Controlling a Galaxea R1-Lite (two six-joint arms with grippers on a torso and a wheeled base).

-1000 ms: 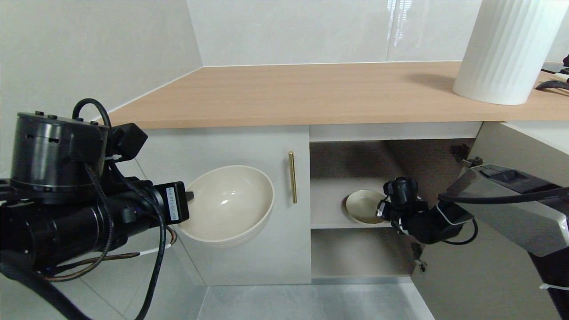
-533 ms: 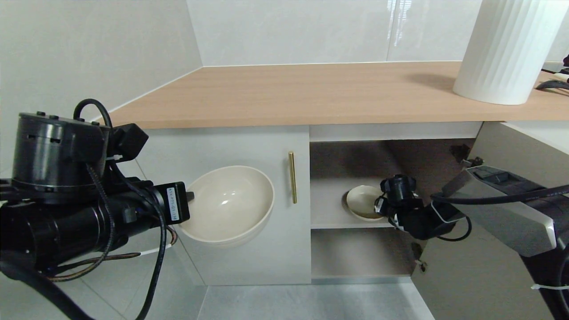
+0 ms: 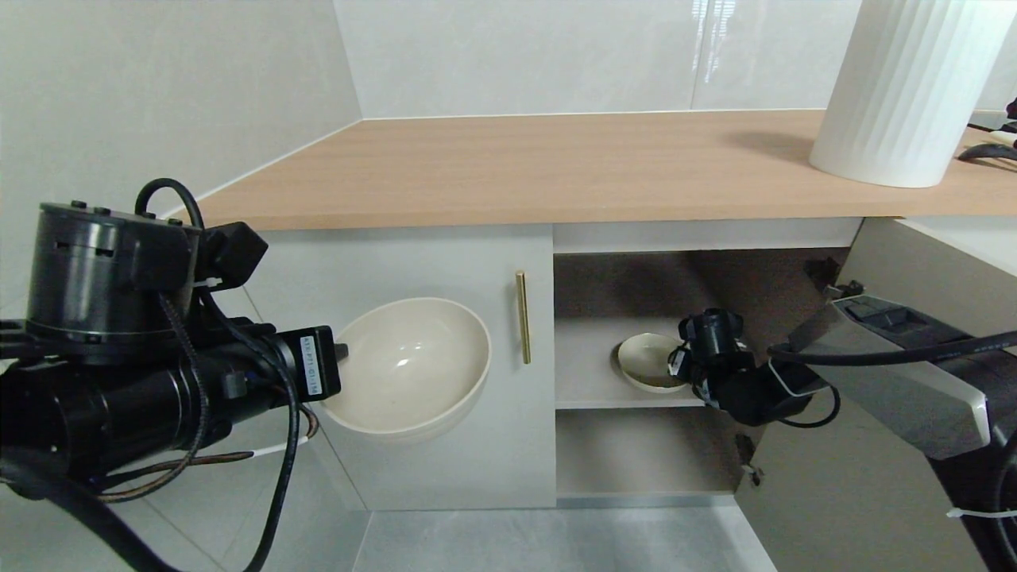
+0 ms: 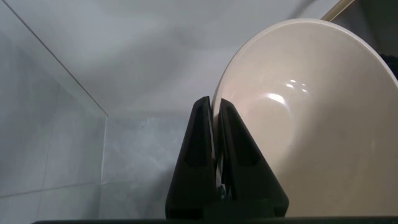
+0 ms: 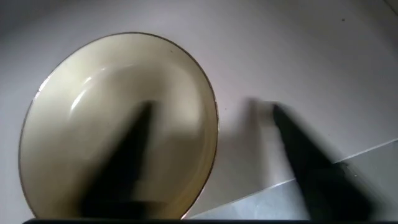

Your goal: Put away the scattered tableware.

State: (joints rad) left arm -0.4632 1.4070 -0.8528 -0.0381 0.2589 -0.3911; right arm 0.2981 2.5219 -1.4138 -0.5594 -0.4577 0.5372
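While the left gripper (image 4: 215,102) clamps the large bowl (image 4: 311,124), the right gripper (image 5: 211,107) stands spread astride the small bowl (image 5: 112,81) on the shelf (image 3: 584,373).

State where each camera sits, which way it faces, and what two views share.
Head view: on the head, facing forward and down at the wooden-topped cabinet; both arms show, left gripper holding the large glossy cream bowl, right gripper in the open compartment by the small shallow cream dish.
Left wrist view: on the left wrist, facing along its shut gripper to the bowl's rim.
Right wrist view: on the right wrist, facing the dish past its open gripper.
Shared: bowl in head and left wrist views; dish in head and right wrist views.
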